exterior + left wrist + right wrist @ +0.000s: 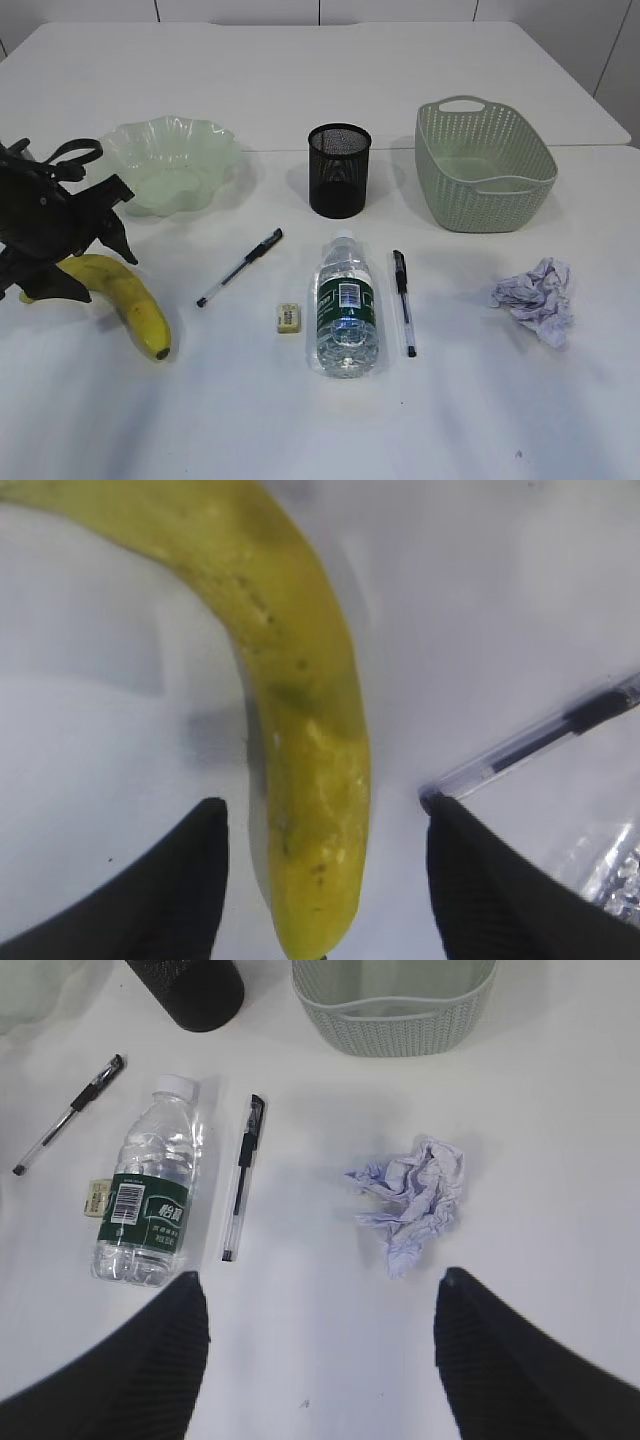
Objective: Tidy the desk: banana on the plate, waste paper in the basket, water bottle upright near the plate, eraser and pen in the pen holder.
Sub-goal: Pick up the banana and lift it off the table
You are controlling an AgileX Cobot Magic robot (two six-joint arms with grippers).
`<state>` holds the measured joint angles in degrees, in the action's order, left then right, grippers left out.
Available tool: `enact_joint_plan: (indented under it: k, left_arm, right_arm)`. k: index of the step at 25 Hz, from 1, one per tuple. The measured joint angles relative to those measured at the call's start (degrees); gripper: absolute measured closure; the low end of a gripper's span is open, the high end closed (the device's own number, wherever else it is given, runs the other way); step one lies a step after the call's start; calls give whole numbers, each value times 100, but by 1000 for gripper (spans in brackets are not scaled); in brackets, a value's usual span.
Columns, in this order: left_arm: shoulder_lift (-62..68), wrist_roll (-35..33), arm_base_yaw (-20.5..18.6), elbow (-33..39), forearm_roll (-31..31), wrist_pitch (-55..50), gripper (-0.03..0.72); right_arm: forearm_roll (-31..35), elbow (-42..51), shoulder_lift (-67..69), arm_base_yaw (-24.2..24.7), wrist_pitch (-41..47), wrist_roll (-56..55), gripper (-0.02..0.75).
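Left gripper [325, 880] spread apart, straddling curved yellow banana [128, 297] lying near left edge of white surface [300, 420], right gripper [320, 1360] spread apart above crumpled pale waste paper [412, 1200], holding nothing.

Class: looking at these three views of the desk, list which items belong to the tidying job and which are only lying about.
Belong to the job: banana, plate, waste paper, basket, water bottle, eraser, two pens, pen holder.

Just lying about: nothing that can be seen; every item on the desk has a place to go.
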<state>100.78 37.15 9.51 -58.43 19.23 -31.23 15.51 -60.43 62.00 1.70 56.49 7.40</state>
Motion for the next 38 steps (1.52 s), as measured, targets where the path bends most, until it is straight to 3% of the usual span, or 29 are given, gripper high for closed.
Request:
enact_joint_plan:
  k: [10, 34, 38]
  left_arm:
    - [188, 1536, 106, -14, -891, 258, 245]
    - [990, 1603, 117, -106, -918, 953, 246]
    - [1050, 1603, 117, -106, -842, 975, 295]
  right_arm:
    - [41, 0, 0, 0, 94, 7, 214]
    - [54, 0, 0, 0, 105, 7, 214]
    - [54, 0, 0, 0, 105, 7, 214]
